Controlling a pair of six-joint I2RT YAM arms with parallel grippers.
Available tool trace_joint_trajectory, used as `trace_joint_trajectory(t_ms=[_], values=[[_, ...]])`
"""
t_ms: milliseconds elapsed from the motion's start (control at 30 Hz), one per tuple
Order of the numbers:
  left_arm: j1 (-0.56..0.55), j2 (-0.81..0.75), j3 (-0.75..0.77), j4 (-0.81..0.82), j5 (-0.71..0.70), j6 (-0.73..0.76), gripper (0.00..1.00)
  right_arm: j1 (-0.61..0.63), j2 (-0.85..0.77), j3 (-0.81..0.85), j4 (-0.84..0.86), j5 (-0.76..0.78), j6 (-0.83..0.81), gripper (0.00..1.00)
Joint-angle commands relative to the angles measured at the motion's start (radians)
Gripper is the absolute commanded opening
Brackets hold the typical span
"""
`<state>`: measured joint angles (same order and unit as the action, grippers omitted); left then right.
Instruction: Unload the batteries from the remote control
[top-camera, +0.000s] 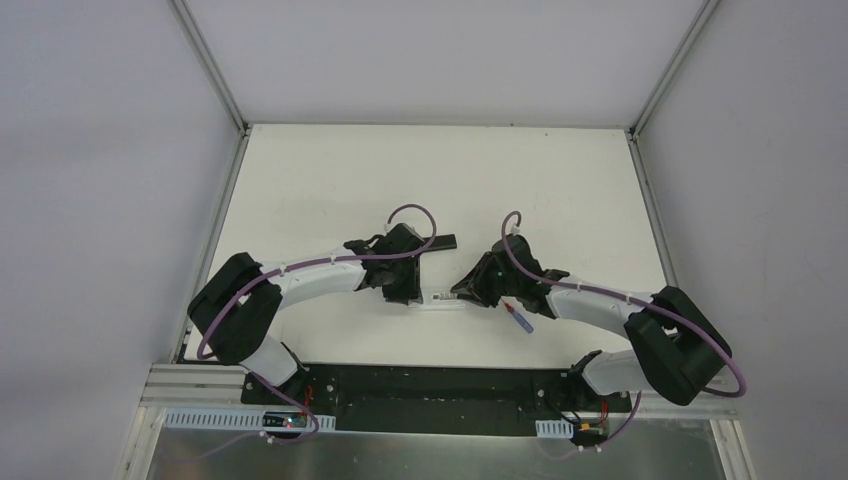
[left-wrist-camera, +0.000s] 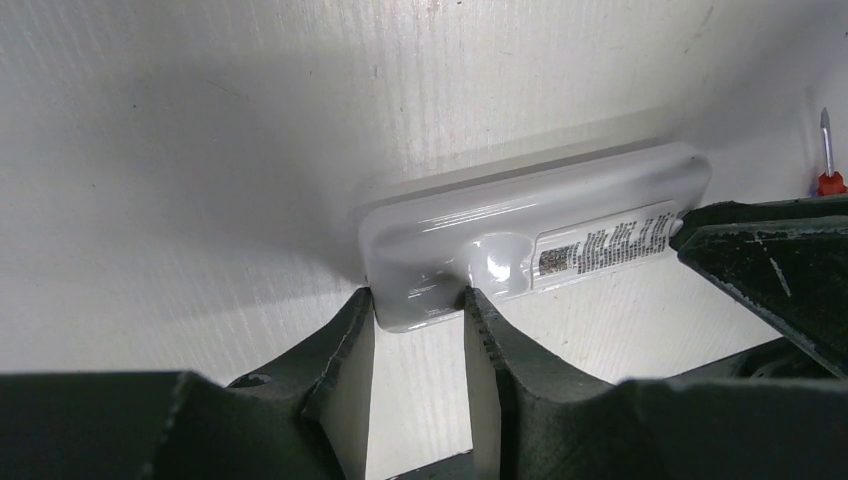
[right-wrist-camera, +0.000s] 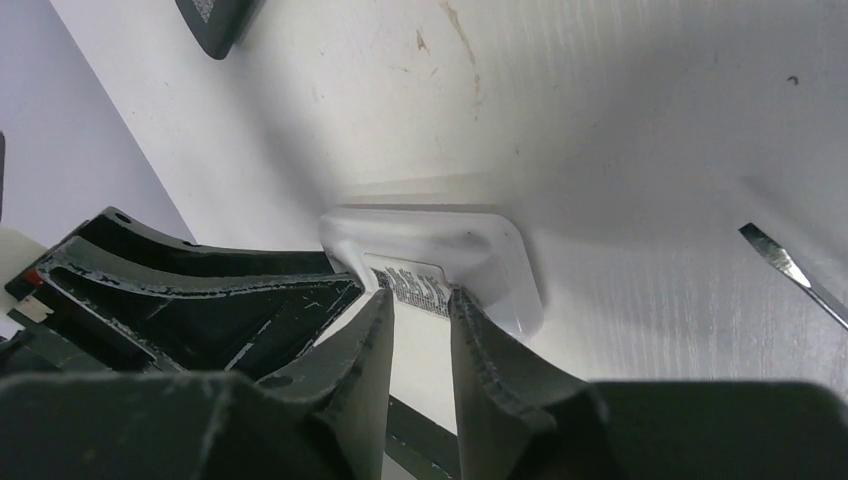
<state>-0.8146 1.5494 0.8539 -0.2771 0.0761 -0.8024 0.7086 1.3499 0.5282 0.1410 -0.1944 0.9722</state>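
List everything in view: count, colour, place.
White remote: one, white, label side up, mid-table between the end effectors.
Black remote: one, black, just beyond the left end effector.
Screwdriver: one, blue-and-red handle, beside the right end effector.
Batteries: none in view.
Table: one, white.
Left end effector: one, black, fingers flanking the white remote's end.
Right end effector: one, black, tips at the label.
Left arm, right arm: white and black, purple cables.
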Motion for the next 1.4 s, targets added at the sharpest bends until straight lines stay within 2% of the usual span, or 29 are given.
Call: trace_joint_trajectory(t_ms=[0,333,533,700,767,867,967,1067,1233,1367], values=[[-0.045,0.059,-0.014,0.013,-0.016,0.003,0.27,0.005,0.003,0.088,0.328,-0.041,0.074,0.28],[-0.045,0.064,0.003,-0.009,-0.032,0.007,0.27,-0.009,-0.008,0.104,0.304,-0.065,0.073,0.28],[-0.046,0.05,0.014,-0.04,-0.044,0.008,0.28,-0.011,0.016,0.134,0.19,0.02,0.016,0.29],[-0.045,0.016,0.009,-0.066,-0.052,0.011,0.3,-0.044,0.071,0.184,0.111,0.004,-0.012,0.31],[-0.046,0.001,0.001,-0.069,-0.044,0.014,0.31,-0.049,0.065,0.215,0.028,0.027,-0.038,0.31],[-0.044,-0.027,-0.012,-0.071,-0.028,0.022,0.39,-0.052,0.032,0.269,-0.171,0.095,-0.106,0.37],[-0.045,-0.075,-0.016,-0.071,-0.025,0.034,0.49,-0.069,-0.025,0.307,-0.37,0.184,-0.167,0.55],[-0.046,-0.124,-0.012,-0.074,-0.024,0.053,0.53,-0.092,-0.09,0.328,-0.524,0.271,-0.249,0.68],[-0.045,-0.202,-0.002,-0.088,-0.052,0.069,0.56,-0.132,-0.224,0.281,-0.691,0.317,-0.344,0.72],[-0.045,-0.256,0.012,-0.104,-0.07,0.092,0.62,-0.186,-0.29,0.216,-0.783,0.273,-0.401,0.72]])
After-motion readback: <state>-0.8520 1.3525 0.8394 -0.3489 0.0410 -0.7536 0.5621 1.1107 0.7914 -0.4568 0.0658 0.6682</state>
